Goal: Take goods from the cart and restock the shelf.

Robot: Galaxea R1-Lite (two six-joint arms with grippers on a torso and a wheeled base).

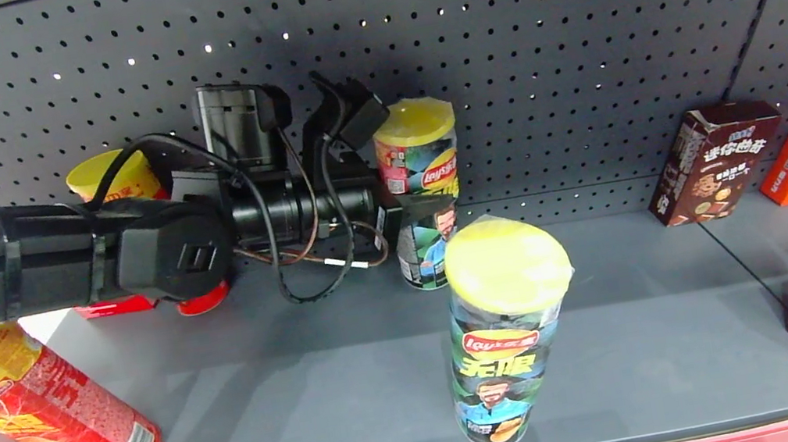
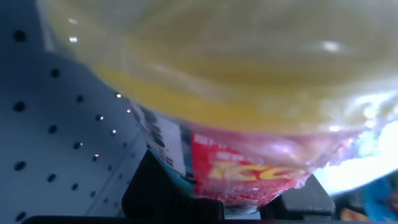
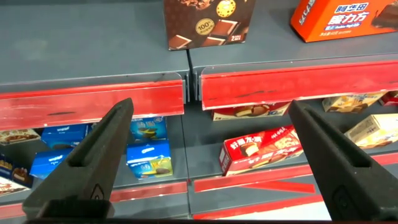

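- Shelf board [image 1: 295, 395]: flat grey metal, matte, red front strip; perforated grey pegboard [image 1: 530, 33] behind.
- Left gripper [image 1: 414, 210]: black, cabled, reaching from left, clamped at mid-height on held can.
- Held can [image 1: 419, 154]: upright printed cylinder, glossy film wrap, yellow plastic lid; far centre, just before pegboard.
- Near can [image 1: 503, 338]: same type, upright, front centre, apart from left gripper.
- Red cans [image 1: 60, 408]: upright, one near left, one far left.
- Cardboard boxes [image 1: 712, 159]: brown and orange, rectangular, right.
- Right gripper [image 3: 211, 107]: black wedge fingers spread wide, holding nothing, facing lower shelves.
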